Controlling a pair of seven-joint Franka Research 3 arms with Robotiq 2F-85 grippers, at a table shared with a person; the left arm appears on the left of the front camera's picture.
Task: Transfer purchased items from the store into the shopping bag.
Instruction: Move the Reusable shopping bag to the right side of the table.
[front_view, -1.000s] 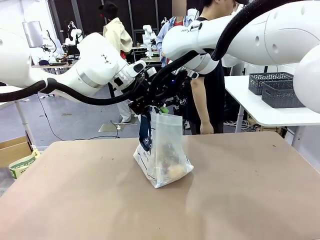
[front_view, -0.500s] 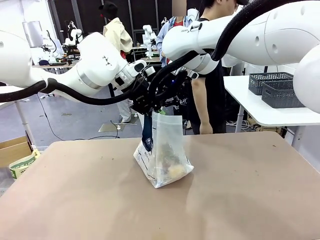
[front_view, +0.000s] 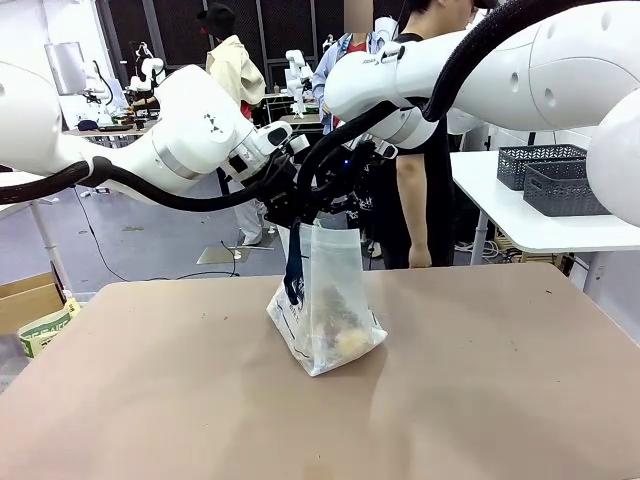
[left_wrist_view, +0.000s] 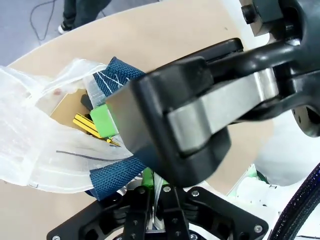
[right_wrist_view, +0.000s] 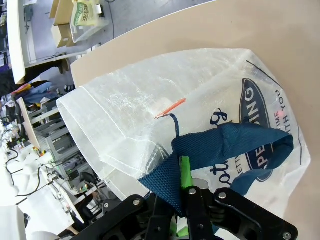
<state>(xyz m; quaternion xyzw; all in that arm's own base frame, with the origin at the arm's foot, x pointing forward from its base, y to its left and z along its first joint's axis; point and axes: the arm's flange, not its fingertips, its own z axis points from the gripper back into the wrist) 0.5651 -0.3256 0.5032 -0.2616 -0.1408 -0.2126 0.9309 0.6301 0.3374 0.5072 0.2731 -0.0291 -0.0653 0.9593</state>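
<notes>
The shopping bag (front_view: 328, 300) stands upright near the middle of the tan surface (front_view: 480, 390), its base resting on it and its top wide and open. Both claws meet right at that top.

The left claw (front_view: 287, 208) comes in from the bag's left side. In its own wrist view the left claw (left_wrist_view: 156, 192) is pinched tight on the bag's top edge, with thin clear plastic caught between the fingers and a navy strap (left_wrist_view: 116, 176) just beside them.

The right claw (front_view: 325, 200) reaches over from the bag's right side and sits touching or nearly touching the left one above the bag's mouth. Its own wrist view shows the right claw (right_wrist_view: 183, 202) clamped narrow on the other navy strap (right_wrist_view: 220, 147), which loops over the green pad (right_wrist_view: 185, 171). The round navy logo (right_wrist_view: 256, 131) on the bag's wall lies just past that strap.

Inside the bag, seen through its open mouth, a flat tan packet (left_wrist_view: 64, 107) lies against the wall with a small yellow piece (left_wrist_view: 86, 124) touching its lower edge. From the front, dark and pale goods (front_view: 340, 325) show through the plastic at the bag's bottom.

A person (front_view: 415, 190) stands beyond the bag at the surface's far side. Two dark lattice baskets (front_view: 548, 178) sit on a white table well to the bag's right.
</notes>
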